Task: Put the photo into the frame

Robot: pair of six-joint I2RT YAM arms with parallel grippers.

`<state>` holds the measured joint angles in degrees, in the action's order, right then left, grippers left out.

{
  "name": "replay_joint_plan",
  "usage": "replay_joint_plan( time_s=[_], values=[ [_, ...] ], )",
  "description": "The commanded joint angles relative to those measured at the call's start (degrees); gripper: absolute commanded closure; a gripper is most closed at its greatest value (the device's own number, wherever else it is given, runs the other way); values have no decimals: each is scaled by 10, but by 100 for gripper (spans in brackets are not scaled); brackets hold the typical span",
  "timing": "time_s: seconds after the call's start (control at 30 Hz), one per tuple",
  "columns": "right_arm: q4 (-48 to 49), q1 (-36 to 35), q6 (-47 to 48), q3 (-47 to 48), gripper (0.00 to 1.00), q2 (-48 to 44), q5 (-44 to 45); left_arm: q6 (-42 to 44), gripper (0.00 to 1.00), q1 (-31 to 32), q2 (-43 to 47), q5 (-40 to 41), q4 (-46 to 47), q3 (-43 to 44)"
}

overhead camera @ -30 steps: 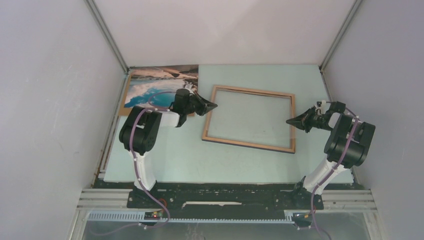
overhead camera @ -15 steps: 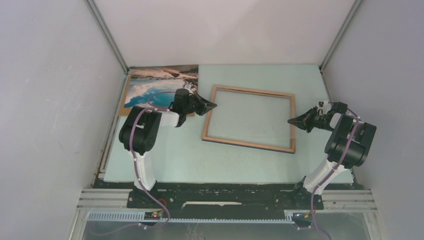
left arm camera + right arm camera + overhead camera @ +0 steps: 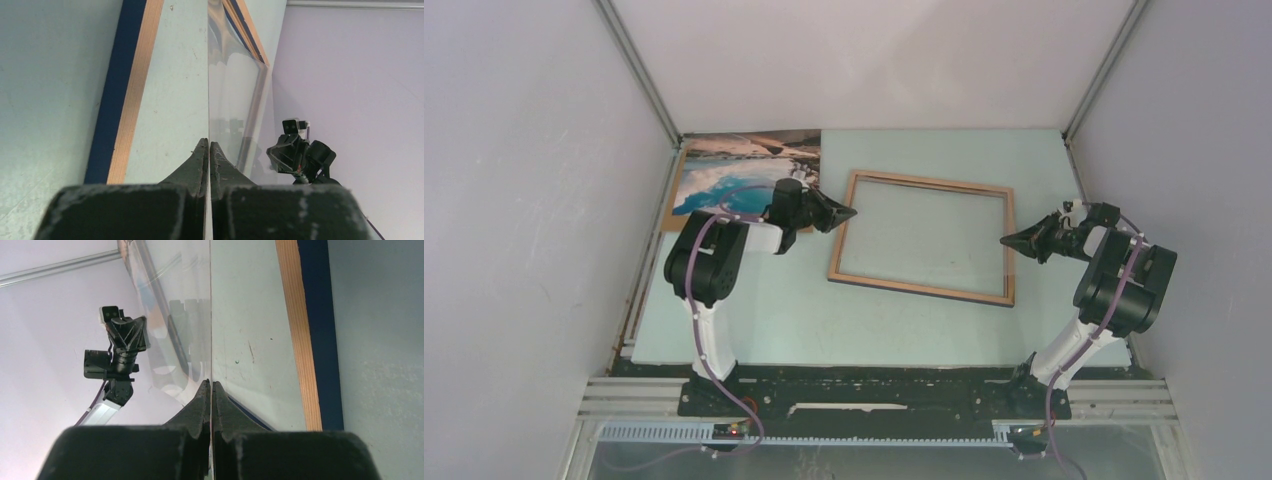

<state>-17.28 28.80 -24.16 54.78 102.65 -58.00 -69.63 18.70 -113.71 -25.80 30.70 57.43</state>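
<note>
The frame (image 3: pixel 919 289) lies flat mid-table, light wood face up, with a navy outer edge (image 3: pixel 127 90) (image 3: pixel 300 330). Its clear pane (image 3: pixel 235 90) (image 3: pixel 185 315) runs edge-on as a thin line straight out of both sets of jaws. My left gripper (image 3: pixel 852 212) (image 3: pixel 208 142) is shut on the pane's left edge. Over the right rail, my right gripper (image 3: pixel 1005 240) (image 3: pixel 210 382) is shut on the opposite edge. The photo (image 3: pixel 749 170), turquoise water and white surf, lies picture up at the back left, behind the left arm.
A brown backing board (image 3: pixel 674 212) shows under the photo's left side. Grey enclosure walls (image 3: pixel 534 200) stand close on both sides, with metal corner posts (image 3: pixel 639 70). Both arm bases sit on the black rail (image 3: pixel 874 390) at the near edge.
Almost nothing: the right gripper has drifted slightly right and up, while the left gripper, frame and photo stay where they were.
</note>
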Motion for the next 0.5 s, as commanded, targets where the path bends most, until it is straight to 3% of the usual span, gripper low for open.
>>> replay_joint_plan(
  time_s=[0.0,0.47],
  values=[
    [20,3,-7,1,100,-1,-9,0,100,-3,-6,-2,-4,35],
    [14,1,-4,1,100,-12,-13,32,100,-4,25,19,-49,33]
  ],
)
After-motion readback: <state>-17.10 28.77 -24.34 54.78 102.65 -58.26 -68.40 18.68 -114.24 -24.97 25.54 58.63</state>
